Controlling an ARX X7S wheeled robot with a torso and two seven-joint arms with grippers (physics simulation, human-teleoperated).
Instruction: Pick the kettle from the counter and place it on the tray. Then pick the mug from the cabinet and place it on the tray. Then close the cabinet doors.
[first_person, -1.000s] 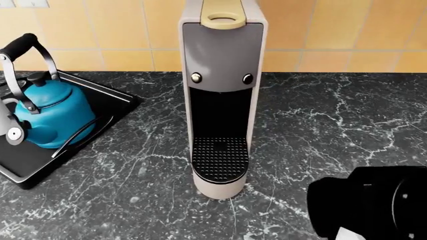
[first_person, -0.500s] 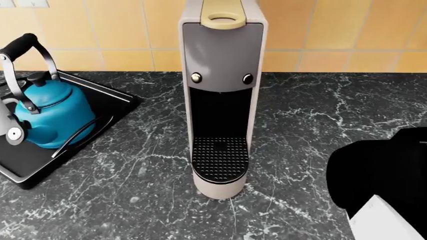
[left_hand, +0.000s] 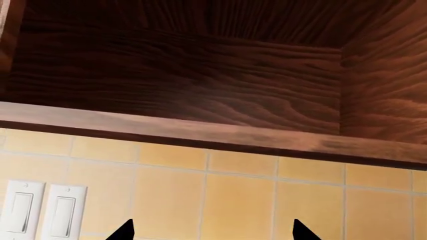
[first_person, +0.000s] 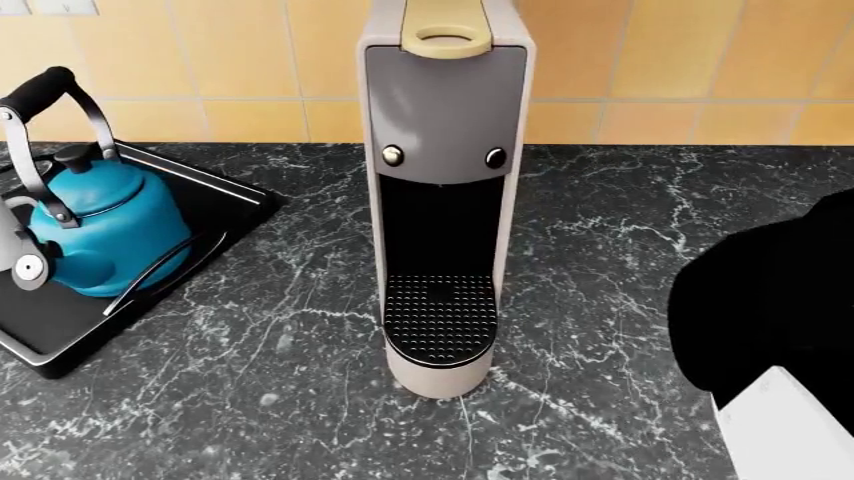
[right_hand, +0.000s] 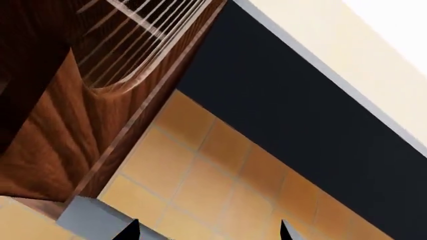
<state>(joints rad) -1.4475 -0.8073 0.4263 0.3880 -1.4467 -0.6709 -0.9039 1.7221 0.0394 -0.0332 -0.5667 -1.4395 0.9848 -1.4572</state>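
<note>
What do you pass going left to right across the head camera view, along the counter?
Kettle standing on the tray → coffee machine → a stretch of bare counter → the robot's right arm at the edge of the picture.

Kettle on tray, left end of counter.
The blue kettle (first_person: 94, 225) sits upright inside the black tray (first_person: 227, 205) at the counter's (first_person: 627, 230) left edge. A beige coffee machine (first_person: 443, 190) stands mid-counter against the tiled wall. A black arm segment (first_person: 774, 310) intrudes at the right edge.
</note>
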